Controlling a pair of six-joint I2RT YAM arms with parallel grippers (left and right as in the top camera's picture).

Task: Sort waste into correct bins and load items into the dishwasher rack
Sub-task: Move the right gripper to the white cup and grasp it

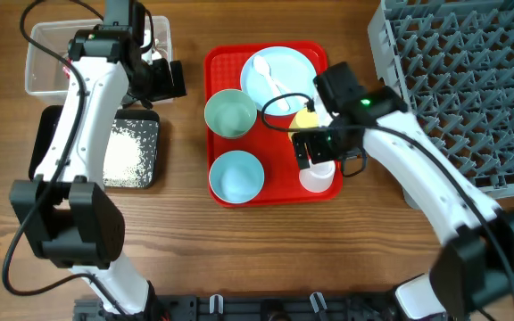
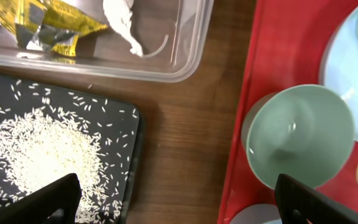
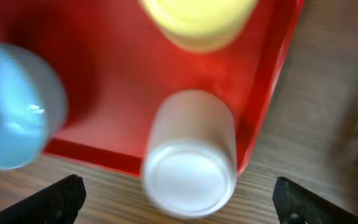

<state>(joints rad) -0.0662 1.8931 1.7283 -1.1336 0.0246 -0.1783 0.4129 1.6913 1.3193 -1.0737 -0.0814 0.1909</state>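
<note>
Currently both pincers are spread and empty: right gripper [image 3: 182,202] hangs over white cup [image 3: 191,155], likely lining up a grasp; left gripper [image 2: 179,208] hovers beside black tray [image 2: 137,149].

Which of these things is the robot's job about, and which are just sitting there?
Part of the job: clear tub, yellow wrapper, white tissue, black tray, rice grains, plate, spoon, green bowl, blue bowl, yellow cup, white cup, dishwasher rack.
Just lying about: red serving tray, wooden table.
</note>
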